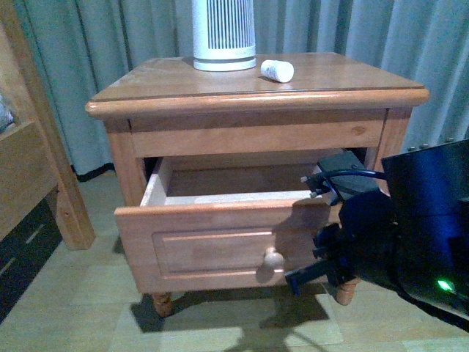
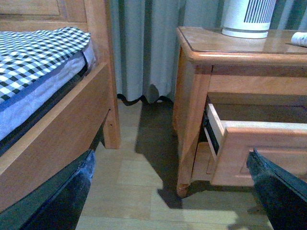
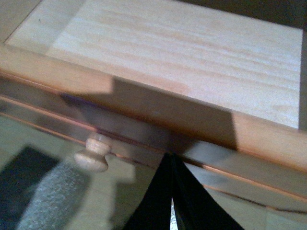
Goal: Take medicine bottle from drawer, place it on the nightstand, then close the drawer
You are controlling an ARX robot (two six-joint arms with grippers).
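The right end effector [image 3: 171, 191], fingers pressed together and empty, sits against the open drawer [image 1: 220, 246] front beside its knob [image 1: 273, 258]. The left end effector [image 2: 168, 191] hangs wide open. The medicine bottle [image 1: 277, 70] lies on the nightstand [image 1: 256, 99] surface, right of the white ribbed appliance [image 1: 223, 33].

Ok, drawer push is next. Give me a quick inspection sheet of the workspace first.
Surface: nightstand top glossy, carrying two things.
Job's things: medicine bottle lies on its side on the top; drawer stands pulled out, its pale interior bare where visible.
Clutter: white ribbed appliance on the top, beside the bottle and apart from it.
Grippers: right gripper shut, holding nothing, at the drawer front beside the knob; left gripper open, low beside the nightstand, holding nothing.
Cables: black cable loops over the right arm by the drawer's corner.
Surroundings: bed frame with checked bedding, curtains behind, wood floor.
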